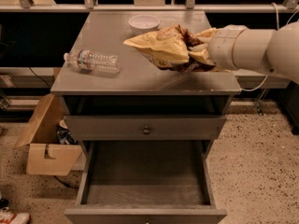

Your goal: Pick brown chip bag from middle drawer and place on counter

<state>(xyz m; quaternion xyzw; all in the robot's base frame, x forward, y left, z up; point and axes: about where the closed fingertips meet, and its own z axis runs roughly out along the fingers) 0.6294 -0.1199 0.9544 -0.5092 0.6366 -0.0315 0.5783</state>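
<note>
The brown chip bag [161,48], yellow-tan with a dark brown crumpled end, hangs just above the right half of the counter [117,80]. My gripper [195,52] reaches in from the right on a white arm and is shut on the bag's crumpled right end; the bag hides most of the fingers. The middle drawer [145,185] is pulled wide open below, with a bare grey floor and nothing in it.
A white bowl [144,23] sits at the back of the counter. A clear plastic water bottle [93,61] lies on its left side. A closed drawer [146,127] is above the open one. An open cardboard box [46,146] stands on the floor at the left.
</note>
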